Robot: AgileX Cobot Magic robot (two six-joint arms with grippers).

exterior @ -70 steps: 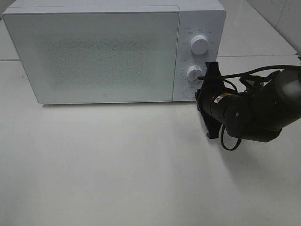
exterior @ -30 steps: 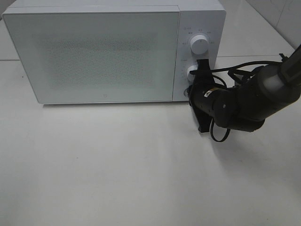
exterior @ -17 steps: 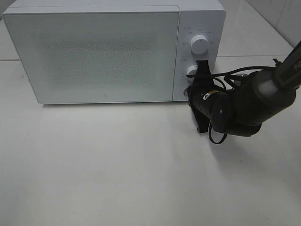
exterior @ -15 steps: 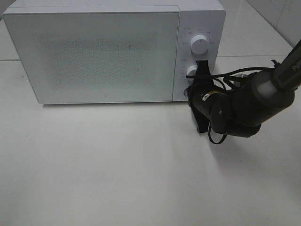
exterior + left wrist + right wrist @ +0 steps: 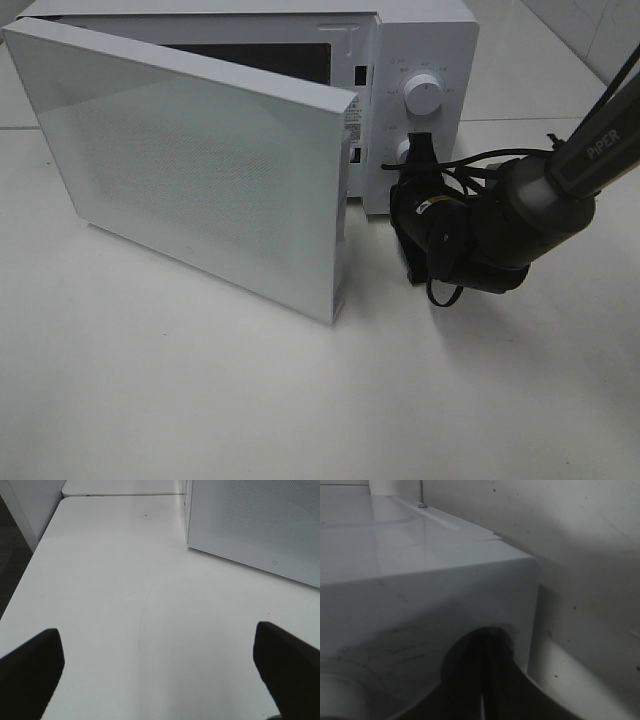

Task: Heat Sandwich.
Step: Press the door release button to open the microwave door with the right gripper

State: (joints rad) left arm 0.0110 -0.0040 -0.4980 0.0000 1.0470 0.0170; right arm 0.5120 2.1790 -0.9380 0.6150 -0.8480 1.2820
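The sandwich is in none of the views, neither on the table (image 5: 200, 400) nor in the little of the oven's inside that shows, so I cannot say where it sits.

The big change is in the microwave (image 5: 420, 40) at the top of the frame. Half a second ago its door (image 5: 200, 170) lay flush and shut. Now it has swung out toward the lower left, and a dark strip of cavity (image 5: 250, 55) shows behind its upper edge.

My right arm reaches in from the right edge. The right gripper (image 5: 402, 200) has its fingers pressed together against the foot of the control panel (image 5: 445, 130), below the upper knob (image 5: 424, 95), holding nothing. I judge that this press sprang the latch.

My left gripper (image 5: 157, 645) hangs over bare table at the left with its fingers spread wide and nothing between them.

As I read it, the oven is unlatched but only partly open. The door likely needs swinging wider before the sandwich can go in or be checked.
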